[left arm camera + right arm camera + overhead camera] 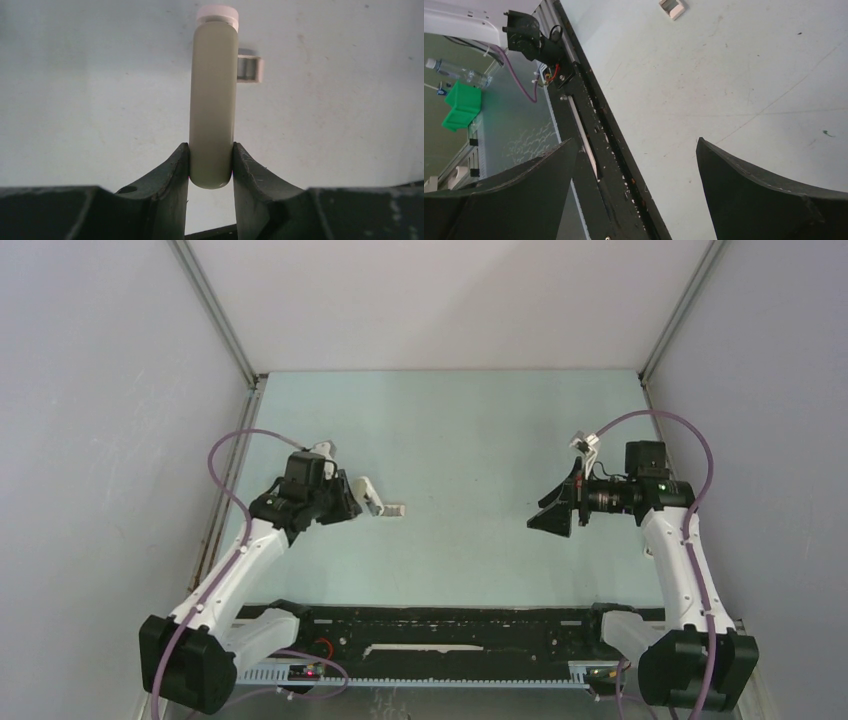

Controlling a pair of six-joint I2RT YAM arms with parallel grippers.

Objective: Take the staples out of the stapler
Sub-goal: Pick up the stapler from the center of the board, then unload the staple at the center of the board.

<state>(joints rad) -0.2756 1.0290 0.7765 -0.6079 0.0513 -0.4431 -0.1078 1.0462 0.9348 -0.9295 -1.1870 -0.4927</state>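
Stapler (212,100) is pinched in your left claw (210,148), poking out ahead of it. Small box (249,68) lies on the table (350,125) just beyond. Your right claw (635,141) hangs spread wide, empty.

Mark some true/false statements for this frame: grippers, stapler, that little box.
1. The left gripper is shut on the stapler. True.
2. The small white box lies on the table beside the stapler's far end. True.
3. The right gripper holds the small white box. False: its jaws stand wide open and empty.
4. Both grippers grip the stapler. False: only the left gripper does; the right gripper is well apart from it.
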